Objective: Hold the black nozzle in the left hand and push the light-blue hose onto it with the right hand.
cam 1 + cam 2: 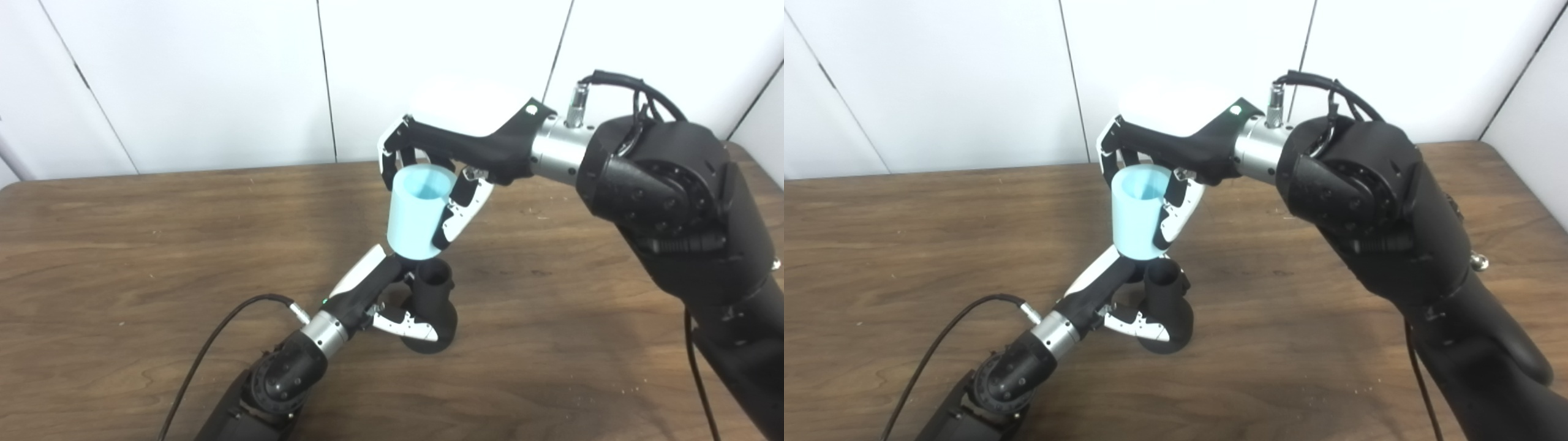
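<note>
My left hand (392, 306) fingers hug the black nozzle (435, 303) steady, mouth up, so my right hand (450, 165) fingers, wrapped round the light-blue hose (416, 214), can push down.

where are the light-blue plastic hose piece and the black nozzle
light-blue plastic hose piece (411, 220), left eye view, on its outer side wall
black nozzle (436, 278), left eye view, on its upright neck below the open mouth

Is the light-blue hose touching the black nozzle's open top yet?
Cannot tell. In both views the light-blue hose in the right hand overlaps the black nozzle rim; neither shows contact or gap.
</note>
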`<state>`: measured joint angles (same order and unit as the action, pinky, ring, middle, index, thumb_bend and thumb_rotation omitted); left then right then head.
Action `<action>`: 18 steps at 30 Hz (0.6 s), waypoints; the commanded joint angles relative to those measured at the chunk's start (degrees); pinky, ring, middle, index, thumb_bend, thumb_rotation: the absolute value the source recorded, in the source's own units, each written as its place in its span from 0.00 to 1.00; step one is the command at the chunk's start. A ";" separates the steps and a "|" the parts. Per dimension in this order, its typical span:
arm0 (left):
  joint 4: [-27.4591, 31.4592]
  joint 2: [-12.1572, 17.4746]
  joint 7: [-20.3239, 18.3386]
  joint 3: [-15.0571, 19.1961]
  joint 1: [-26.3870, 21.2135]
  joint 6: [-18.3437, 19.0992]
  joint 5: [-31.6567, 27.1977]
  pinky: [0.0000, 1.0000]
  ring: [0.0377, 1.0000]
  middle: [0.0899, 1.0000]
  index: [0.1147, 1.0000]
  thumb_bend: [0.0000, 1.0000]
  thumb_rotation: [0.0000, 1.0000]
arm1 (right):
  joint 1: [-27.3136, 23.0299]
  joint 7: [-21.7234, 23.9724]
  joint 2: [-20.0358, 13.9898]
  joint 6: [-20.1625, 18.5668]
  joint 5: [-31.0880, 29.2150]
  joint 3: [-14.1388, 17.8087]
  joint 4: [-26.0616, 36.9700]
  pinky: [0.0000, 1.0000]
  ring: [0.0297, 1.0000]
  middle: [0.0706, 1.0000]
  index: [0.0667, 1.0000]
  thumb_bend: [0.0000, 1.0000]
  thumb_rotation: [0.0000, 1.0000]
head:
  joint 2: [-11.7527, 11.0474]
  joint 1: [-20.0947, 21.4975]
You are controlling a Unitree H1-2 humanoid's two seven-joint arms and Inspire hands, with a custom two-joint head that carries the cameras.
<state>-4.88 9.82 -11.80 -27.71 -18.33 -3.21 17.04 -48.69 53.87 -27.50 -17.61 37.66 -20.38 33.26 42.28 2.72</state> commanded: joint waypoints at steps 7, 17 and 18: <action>-6.30 4.41 0.35 -3.60 1.18 -5.11 10.22 0.77 0.63 0.49 0.39 0.52 0.00 | -2.18 -0.18 -0.96 0.22 0.42 1.80 1.64 0.22 0.26 0.40 0.49 0.52 0.00 | 0.09 0.04; -7.75 4.34 0.82 -3.43 0.80 -7.72 10.30 0.71 0.63 0.48 0.40 0.52 0.00 | -2.42 1.51 -1.46 -0.36 -0.21 1.73 1.39 0.20 0.24 0.38 0.49 0.52 0.00 | 0.06 0.03; -7.66 4.29 0.73 -3.42 0.84 -7.56 10.27 0.71 0.63 0.48 0.40 0.52 0.00 | -2.63 2.27 -1.63 -0.65 -0.10 1.63 1.43 0.20 0.24 0.38 0.49 0.52 0.00 | 0.06 0.06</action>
<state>-9.12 11.60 -7.51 -29.92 -19.97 -14.16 22.98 -48.71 56.05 -27.82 -17.78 37.29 -19.90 33.47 42.28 2.72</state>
